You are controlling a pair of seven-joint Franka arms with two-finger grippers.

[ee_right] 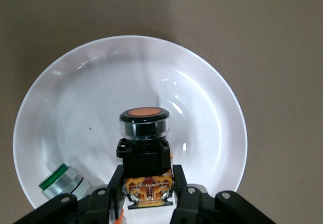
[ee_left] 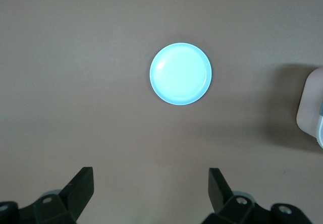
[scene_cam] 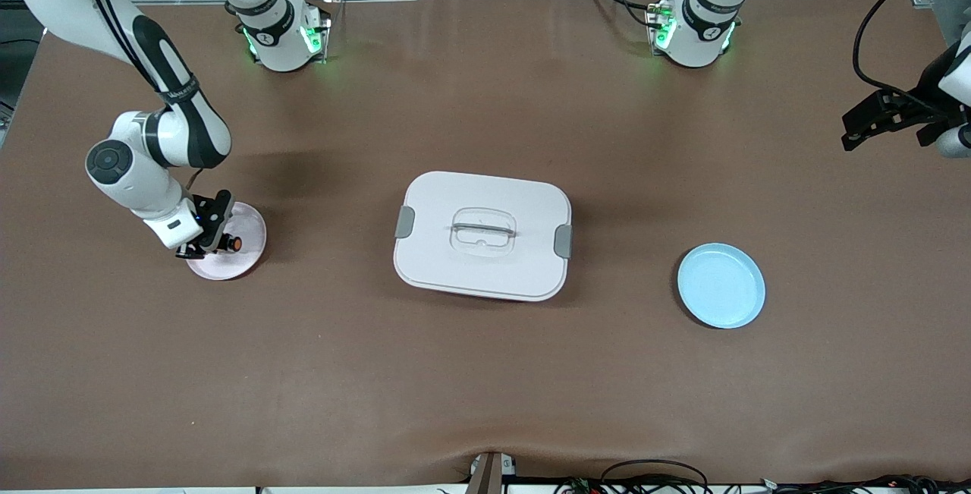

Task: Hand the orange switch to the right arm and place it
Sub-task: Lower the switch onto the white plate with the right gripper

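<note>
Right fingers: my right gripper (ee_right: 150, 196) is clamped on the black body of the orange switch (ee_right: 144, 142), one finger (ee_right: 115, 186) on each flank, cap pointing away from my wrist.

Just past my fingertips: the switch hangs low over the white plate (ee_right: 207, 98); whether its cap touches the plate I cannot tell.

Beside my fingers: a silver part with a green ring (ee_right: 61, 182) lies on the same plate near its rim, just apart from the finger on that flank.

Front view: the right gripper (scene_cam: 206, 240) and the orange switch (scene_cam: 234, 243) sit over the pale plate (scene_cam: 246, 255) at the right arm's end of the table.

Left fingers: my left gripper (ee_left: 149, 189) waits with its fingers wide apart and nothing between them, high over bare table, with the blue plate (ee_left: 180, 73) well apart below.

Between the arms: a white lidded box (scene_cam: 482, 234) sits mid-table.

Step in hand: I judge the handover done and the placing under way.

Next move: lower until the switch rests on the plate, part the fingers, then lift straight off, keeping clear of the green-ringed part.
</note>
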